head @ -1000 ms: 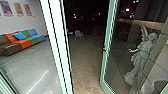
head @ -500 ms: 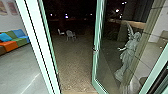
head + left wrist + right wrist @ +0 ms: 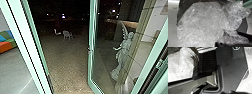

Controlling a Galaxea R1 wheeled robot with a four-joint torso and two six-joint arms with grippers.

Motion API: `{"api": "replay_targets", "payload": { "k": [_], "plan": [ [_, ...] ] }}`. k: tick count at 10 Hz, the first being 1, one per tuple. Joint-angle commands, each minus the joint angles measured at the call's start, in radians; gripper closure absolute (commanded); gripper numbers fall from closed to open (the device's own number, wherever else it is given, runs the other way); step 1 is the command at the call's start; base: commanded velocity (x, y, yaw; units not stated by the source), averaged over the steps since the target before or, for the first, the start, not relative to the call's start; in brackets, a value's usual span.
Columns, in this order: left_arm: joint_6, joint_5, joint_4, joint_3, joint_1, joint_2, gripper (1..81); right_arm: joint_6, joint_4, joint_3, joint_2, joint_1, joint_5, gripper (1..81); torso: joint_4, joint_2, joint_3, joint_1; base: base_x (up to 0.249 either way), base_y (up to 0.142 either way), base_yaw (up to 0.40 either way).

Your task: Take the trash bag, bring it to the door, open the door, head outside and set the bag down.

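Observation:
The door, a glass leaf in a pale green frame, stands open in the head view, swung outward at the right of the doorway. Bubble wrap bulges from the black trash bag in the left wrist view, its clear filling close to the camera. Part of the same clear filling appears in the right wrist view, beside the robot's dark plate. How either gripper's fingers stand cannot be made out.
A green-white frame post bounds the doorway on the left. Beyond lies gravelly ground, with a white chair farther out in the dark. A winged statue shows through the glass at right. A colourful sofa stands far left.
The head camera's view has turned to the right and come nearer the doorway, with a second frame now showing at the right edge. The door still stands open.

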State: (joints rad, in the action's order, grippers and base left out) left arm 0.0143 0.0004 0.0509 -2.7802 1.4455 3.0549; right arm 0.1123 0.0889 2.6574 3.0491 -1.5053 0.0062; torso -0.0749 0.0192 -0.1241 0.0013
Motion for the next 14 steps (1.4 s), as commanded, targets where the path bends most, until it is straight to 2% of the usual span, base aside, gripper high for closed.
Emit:
{"api": "replay_targets", "payload": {
  "k": [1,2,3,4,5,6,8,14],
  "plan": [
    [0.004,0.059,-0.009,-0.001,-0.044,-0.002,81.1,-0.003,-0.003,-0.012,0.009,0.041,-0.057,1.0,0.000,0.000,0.000,0.000,0.000,-0.110,0.000],
    [0.004,0.059,-0.008,-0.001,-0.044,-0.002,81.1,-0.003,-0.003,-0.012,0.009,0.041,-0.057,1.0,0.000,0.000,0.047,0.000,0.000,-0.102,0.000],
    [0.004,0.059,-0.008,-0.001,-0.044,-0.002,81.1,-0.003,-0.003,-0.012,0.010,0.039,-0.057,1.0,-0.022,0.000,0.098,0.000,0.000,-0.101,0.000],
    [0.004,0.059,-0.008,-0.001,-0.044,-0.002,81.1,-0.003,-0.001,-0.012,0.010,0.039,-0.057,1.0,-0.024,0.000,0.105,0.000,0.000,-0.100,0.000],
    [0.004,0.059,-0.008,-0.001,-0.044,-0.002,81.1,-0.003,-0.002,-0.012,0.010,0.039,-0.057,1.0,-0.005,0.000,0.030,0.000,0.000,-0.100,0.000],
    [0.004,0.059,-0.008,-0.001,-0.046,-0.002,81.1,-0.003,-0.001,-0.012,0.010,0.039,-0.057,1.0,-0.007,0.000,0.055,0.000,0.000,-0.097,0.000],
    [0.004,0.059,-0.008,-0.001,-0.044,-0.002,81.1,-0.003,-0.001,-0.012,0.009,0.039,-0.057,1.0,-0.008,0.001,0.071,-0.001,0.000,-0.090,0.000],
    [0.003,0.059,-0.006,-0.001,-0.044,-0.002,81.1,0.001,-0.006,-0.008,0.010,0.039,-0.057,1.0,-0.008,0.001,0.069,-0.001,0.000,-0.011,0.000]
  ]
}}
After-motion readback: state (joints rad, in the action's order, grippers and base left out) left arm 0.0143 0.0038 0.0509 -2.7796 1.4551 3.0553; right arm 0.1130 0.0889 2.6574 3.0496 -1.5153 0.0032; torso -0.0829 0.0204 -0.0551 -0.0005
